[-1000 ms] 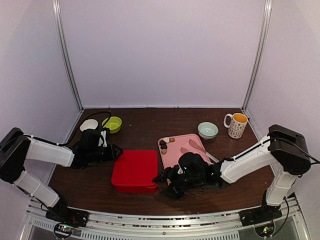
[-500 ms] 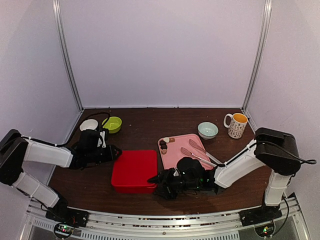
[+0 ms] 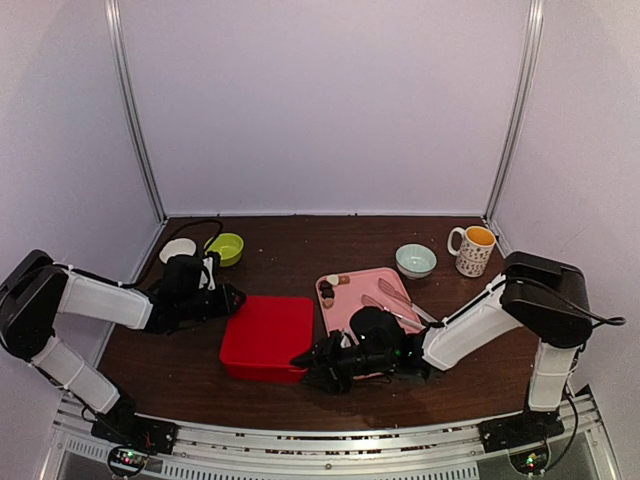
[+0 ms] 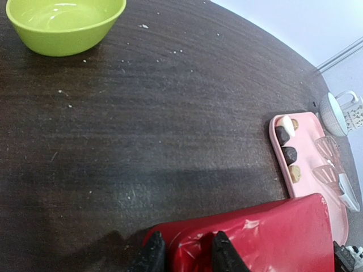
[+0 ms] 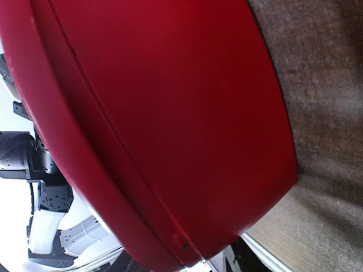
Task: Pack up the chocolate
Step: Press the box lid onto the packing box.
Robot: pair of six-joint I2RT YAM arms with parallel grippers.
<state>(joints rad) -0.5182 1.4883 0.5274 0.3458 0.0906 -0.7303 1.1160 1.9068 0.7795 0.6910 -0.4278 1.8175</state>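
Note:
The chocolate is a few small dark, brown and cream pieces at the left end of a pink tray. A closed red box lies left of the tray. My left gripper is shut on the box's far left corner, one finger outside the rim and one on the lid. My right gripper is at the box's near right corner. In the right wrist view the red box fills much of the frame and the fingertips show at the bottom edge.
Metal tongs lie on the pink tray. A green bowl and a small white dish stand at the back left. A pale blue bowl and a patterned mug stand at the back right.
My right gripper has moved left up against the red box's near right corner. The box has shifted slightly left and away. The left gripper keeps its hold.

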